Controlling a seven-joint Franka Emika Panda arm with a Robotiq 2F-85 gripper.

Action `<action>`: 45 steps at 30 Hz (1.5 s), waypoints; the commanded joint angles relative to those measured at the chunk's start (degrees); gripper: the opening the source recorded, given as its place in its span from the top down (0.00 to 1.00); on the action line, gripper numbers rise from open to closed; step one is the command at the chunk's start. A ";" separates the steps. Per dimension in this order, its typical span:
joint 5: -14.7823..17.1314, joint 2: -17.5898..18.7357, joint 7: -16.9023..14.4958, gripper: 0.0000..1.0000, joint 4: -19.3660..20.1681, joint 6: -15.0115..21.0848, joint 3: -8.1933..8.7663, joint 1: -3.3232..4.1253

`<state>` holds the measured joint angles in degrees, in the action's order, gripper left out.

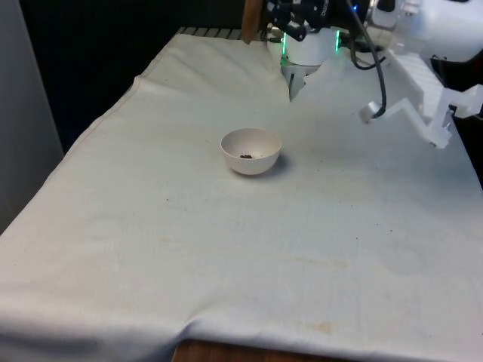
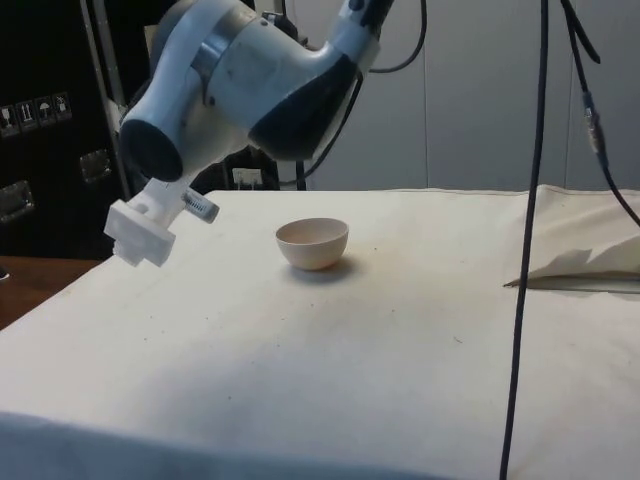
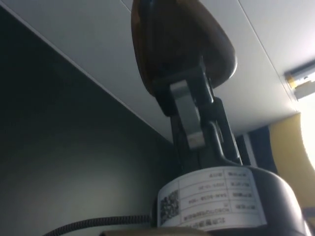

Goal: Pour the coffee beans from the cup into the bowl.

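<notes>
Brown cup (image 3: 182, 44) clamped in end effector (image 3: 189, 110), white bowl (image 1: 251, 151) holding few beans (image 1: 246, 156)

White label on the gripper, text too blurry to read.

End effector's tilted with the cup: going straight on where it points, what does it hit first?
Likely nothing on the table. The end effector, shut on the brown cup, points sideways, about level, away from the bowl; ahead are a dark wall and pale ceiling, depth unclear.
</notes>
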<state>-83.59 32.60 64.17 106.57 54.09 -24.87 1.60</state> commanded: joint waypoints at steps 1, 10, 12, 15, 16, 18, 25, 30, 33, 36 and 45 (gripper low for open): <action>0.46 -0.86 -0.40 0.96 0.46 1.38 -0.29 -0.63; 1.89 -2.46 -0.80 0.96 0.57 3.90 0.23 -1.49; 2.41 -2.98 -0.92 0.96 0.63 4.70 0.40 -1.72; 2.92 -3.44 -1.03 0.96 0.63 5.44 0.57 -2.01; 2.69 -2.86 -0.69 0.96 0.11 4.35 0.86 -1.55; 3.21 -3.78 -1.20 0.96 0.57 5.96 0.69 -2.23; 4.13 -4.53 -1.49 0.96 0.11 6.82 1.78 -2.06; 5.44 -5.96 -2.46 0.96 0.40 9.34 2.06 -2.75; 5.90 -6.25 -2.86 0.96 0.11 10.26 2.35 -2.98; 6.19 -6.42 -3.15 0.96 -0.06 10.89 2.58 -3.04; 7.79 -7.28 -4.41 0.96 -0.69 14.21 4.07 -3.27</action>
<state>-76.20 25.67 60.28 105.77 67.38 -20.51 -1.20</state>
